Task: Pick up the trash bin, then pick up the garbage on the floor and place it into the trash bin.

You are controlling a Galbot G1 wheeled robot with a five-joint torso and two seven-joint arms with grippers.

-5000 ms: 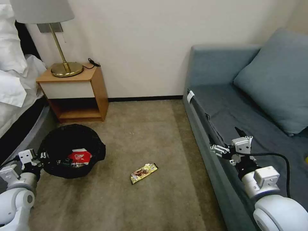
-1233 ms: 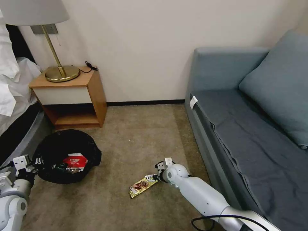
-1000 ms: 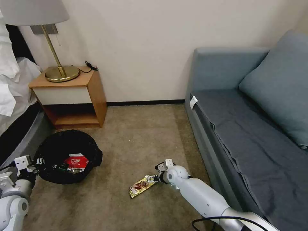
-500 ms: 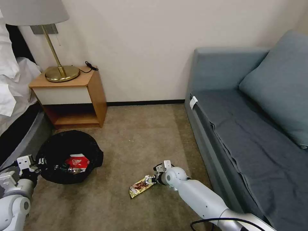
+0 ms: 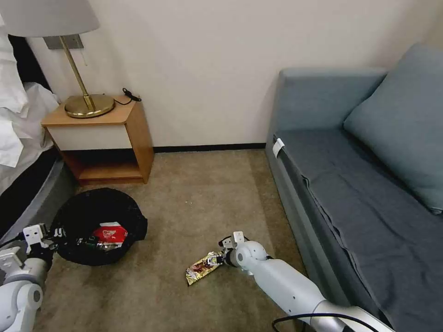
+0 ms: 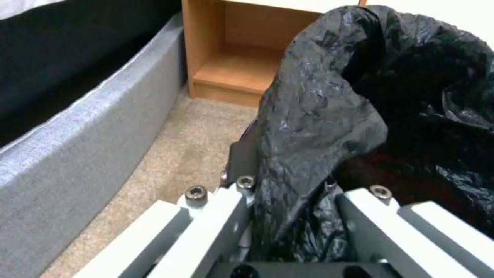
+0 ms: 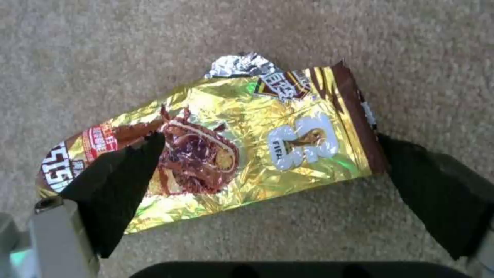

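The room was evenly and softly lit, with no harsh shadows on the carpet (image 5: pixel 203 193). The lamp (image 5: pixel 50 18) looked unlit. Lines bowed outward toward the head view's edges. Glare flared off the gold wrapper (image 7: pixel 231 146) between the jaws of the right gripper (image 7: pixel 268 185), whose near fingers (image 7: pixel 118 185) were dark and out of focus. The black liner (image 6: pixel 329 116), pinched between the left jaws, showed dull highlights on its creases, and the close metal parts there were fairly sharp
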